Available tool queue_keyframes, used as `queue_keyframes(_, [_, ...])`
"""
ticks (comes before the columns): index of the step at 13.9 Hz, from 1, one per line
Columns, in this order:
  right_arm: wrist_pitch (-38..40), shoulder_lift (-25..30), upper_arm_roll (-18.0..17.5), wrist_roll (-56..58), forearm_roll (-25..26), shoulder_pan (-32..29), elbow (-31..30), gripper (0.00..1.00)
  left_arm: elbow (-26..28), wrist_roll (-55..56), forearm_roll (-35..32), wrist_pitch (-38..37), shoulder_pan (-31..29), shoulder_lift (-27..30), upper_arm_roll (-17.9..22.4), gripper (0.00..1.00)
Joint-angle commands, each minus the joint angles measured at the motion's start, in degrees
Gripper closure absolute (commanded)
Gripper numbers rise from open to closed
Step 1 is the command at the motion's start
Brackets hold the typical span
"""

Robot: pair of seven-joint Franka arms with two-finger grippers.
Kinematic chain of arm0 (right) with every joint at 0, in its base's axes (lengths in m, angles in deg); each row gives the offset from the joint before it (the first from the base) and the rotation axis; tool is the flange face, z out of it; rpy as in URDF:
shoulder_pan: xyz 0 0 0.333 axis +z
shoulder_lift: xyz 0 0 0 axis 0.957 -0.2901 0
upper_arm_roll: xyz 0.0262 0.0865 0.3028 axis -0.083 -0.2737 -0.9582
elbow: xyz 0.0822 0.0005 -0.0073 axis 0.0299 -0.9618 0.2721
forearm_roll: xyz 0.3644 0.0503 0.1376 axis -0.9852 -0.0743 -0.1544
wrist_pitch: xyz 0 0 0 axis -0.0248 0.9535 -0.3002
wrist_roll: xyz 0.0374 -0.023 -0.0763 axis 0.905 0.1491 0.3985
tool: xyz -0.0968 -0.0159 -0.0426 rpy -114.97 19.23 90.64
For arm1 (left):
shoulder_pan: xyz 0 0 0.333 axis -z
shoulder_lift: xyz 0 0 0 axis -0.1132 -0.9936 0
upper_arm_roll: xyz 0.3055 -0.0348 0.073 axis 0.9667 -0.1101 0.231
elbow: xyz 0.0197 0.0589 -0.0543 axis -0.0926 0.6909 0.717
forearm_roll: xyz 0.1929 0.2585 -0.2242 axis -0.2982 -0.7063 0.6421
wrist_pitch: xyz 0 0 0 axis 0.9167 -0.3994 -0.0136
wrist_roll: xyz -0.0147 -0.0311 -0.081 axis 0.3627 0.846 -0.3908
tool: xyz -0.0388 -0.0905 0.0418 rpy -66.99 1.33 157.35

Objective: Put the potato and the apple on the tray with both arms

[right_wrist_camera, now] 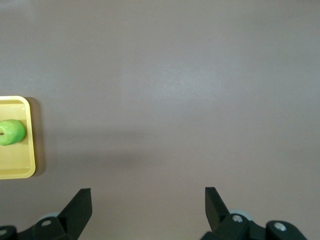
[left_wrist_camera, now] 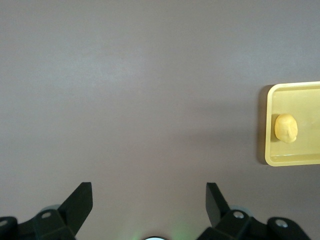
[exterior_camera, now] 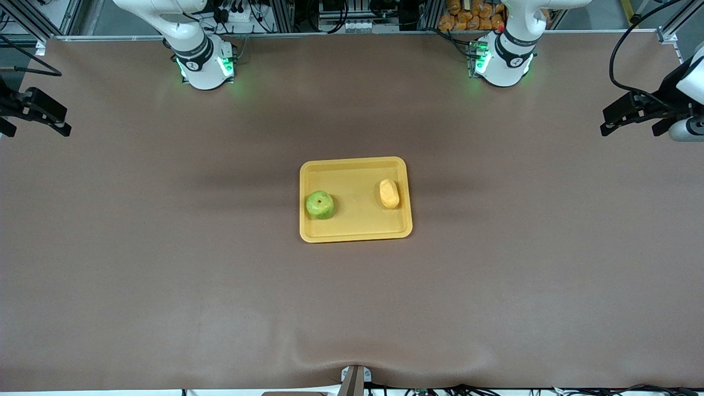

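**Q:** Start with the biggest thing. What do you see?

**A:** The table [exterior_camera: 165, 286], a wide brown sheet. The tray [exterior_camera: 355, 231] sits near its middle, and both pieces of produce lie inside the rim. Reading the tray as a clock face from the front camera, the apple [exterior_camera: 319, 204] rests at about eight o'clock, toward my right arm's end and close to the rim there, and the potato [exterior_camera: 389, 193] lies at about three o'clock, toward my left arm's end

**Q:** And your hands?

**A:** My left gripper [exterior_camera: 632, 118] hangs over bare table at its own end, jaws spread wide, holding nothing. My right gripper [exterior_camera: 41, 115] does the same at its end, jaws wide and empty. Each is well apart from the tray

**Q:** So what is the step in hand?

**A:** As I judge it, the placing looks done, so the step is to wait clear. Doing it well means keeping both arms out at the ends and high, with no sweep across the middle, because a nudge to the tray could set the round apple rolling toward the rim
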Motion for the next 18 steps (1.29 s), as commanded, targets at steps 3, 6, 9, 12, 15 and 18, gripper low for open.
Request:
queue_keyframes(3, [-0.49, 0.85, 1.35, -0.01, -1.70, -1.38, -0.70, 0.00, -0.86, 0.95, 0.93, -1.06, -0.23, -0.15, 0.06, 0.00])
queue_keyframes(6, [-0.40, 0.85, 1.53, -0.19, -1.88, -1.03, -0.70, 0.00, -0.86, 0.95, 0.93, -1.06, -0.23, -0.15, 0.06, 0.00])
queue_keyframes(9, [-0.31, 0.85, 1.62, -0.36, -3.55, -1.12, -0.78, 0.00, -0.86, 0.95, 0.85, -1.06, -0.23, -0.15, -0.03, 0.00])
queue_keyframes(12, [-0.32, 0.85, 1.53, -0.36, -3.64, -1.12, -0.78, 0.00, -0.86, 0.95, 0.93, -1.06, -0.23, -0.15, 0.06, 0.00])
queue_keyframes(15, [-0.40, 0.85, 1.53, -0.36, -3.64, -1.03, -0.78, 0.00, -0.86, 0.95, 0.85, -1.06, -0.23, -0.24, 0.15, 0.00])
queue_keyframes(18, [-0.49, 0.85, 1.44, -0.45, -3.64, -0.85, -0.78, 0.00, -0.86, 0.86, 0.85, -1.06, -0.23, -0.24, -0.03, 0.00])
